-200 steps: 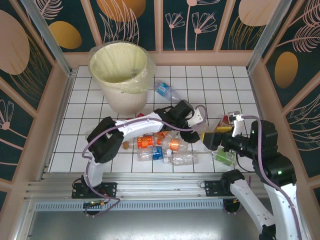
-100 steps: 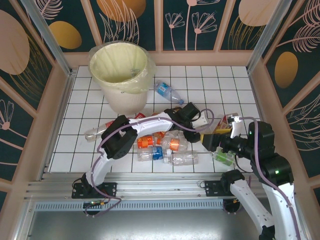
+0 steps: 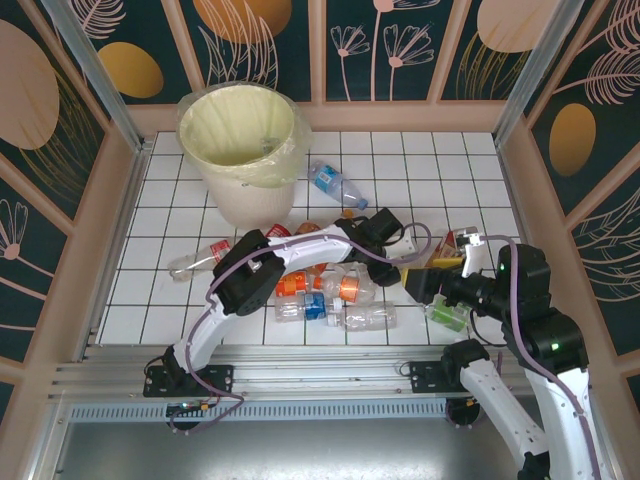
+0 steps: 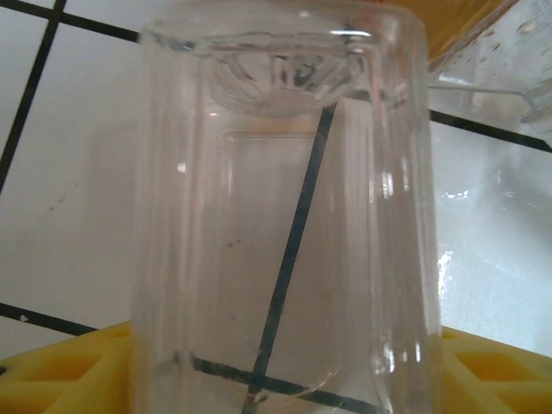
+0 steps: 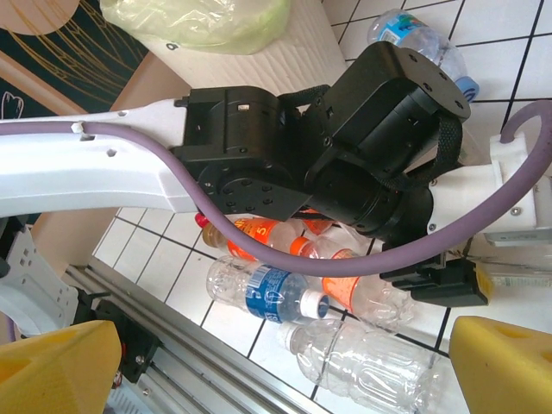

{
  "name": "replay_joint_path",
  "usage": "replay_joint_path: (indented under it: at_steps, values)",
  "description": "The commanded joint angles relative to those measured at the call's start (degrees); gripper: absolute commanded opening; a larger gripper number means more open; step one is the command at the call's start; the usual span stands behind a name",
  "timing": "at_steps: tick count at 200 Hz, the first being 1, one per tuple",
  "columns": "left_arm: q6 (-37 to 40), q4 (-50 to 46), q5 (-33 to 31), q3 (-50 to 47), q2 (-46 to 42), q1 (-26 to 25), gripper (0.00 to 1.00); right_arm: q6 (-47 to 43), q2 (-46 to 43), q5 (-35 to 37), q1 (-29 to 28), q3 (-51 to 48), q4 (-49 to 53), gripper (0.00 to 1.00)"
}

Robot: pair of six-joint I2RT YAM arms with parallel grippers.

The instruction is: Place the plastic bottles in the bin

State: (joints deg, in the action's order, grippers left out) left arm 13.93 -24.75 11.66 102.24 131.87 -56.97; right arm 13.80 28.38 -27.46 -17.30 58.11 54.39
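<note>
A clear plastic bottle lies on the white tiles between the yellow fingers of my left gripper, whose pads press on both its sides. From above, that left gripper is reached out right of the bottle pile. My right gripper hovers open just beside it, with its yellow pads wide apart, to the right of a blue-labelled bottle and a clear one. The cream bin with its yellow liner stands at the back left.
More bottles lie about: a blue-labelled one beside the bin, a green one and a red one near my right arm, one at the left. Wooden walls enclose the tiled floor; a metal rail runs along the front.
My left arm has stretched further right and its gripper has closed in on the clear bottle. The right gripper has stayed open and hardly moved.
</note>
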Motion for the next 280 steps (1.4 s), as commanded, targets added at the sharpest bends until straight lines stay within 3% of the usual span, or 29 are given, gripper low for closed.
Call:
replay_joint_path:
  at_steps: [1, 53, 84, 184, 280]
  values:
    - [0.5, -2.0, 1.0, 2.1, 1.1, -0.2, 0.64, -0.7, -0.9, 1.1, -0.1, 0.1, -1.0, 0.98]
    - [-1.4, -0.5, 0.2, 3.5, 0.8, -0.1, 0.52, 0.1, -2.2, 1.2, -0.1, -0.5, -2.8, 0.98]
    - [-3.2, -0.8, -2.9, 5.1, 1.0, -0.1, 0.5, 0.2, -3.7, -0.1, 0.0, -1.6, -5.9, 0.98]
    - [-18.3, 2.7, -0.4, 13.7, -0.5, 0.9, 0.5, 1.1, -5.8, -2.7, -0.1, -6.0, -20.1, 0.99]
    - [-27.0, 7.4, 1.5, 13.3, -11.1, 5.7, 0.5, 1.1, -1.6, -7.4, -0.1, -8.4, -34.2, 0.99]
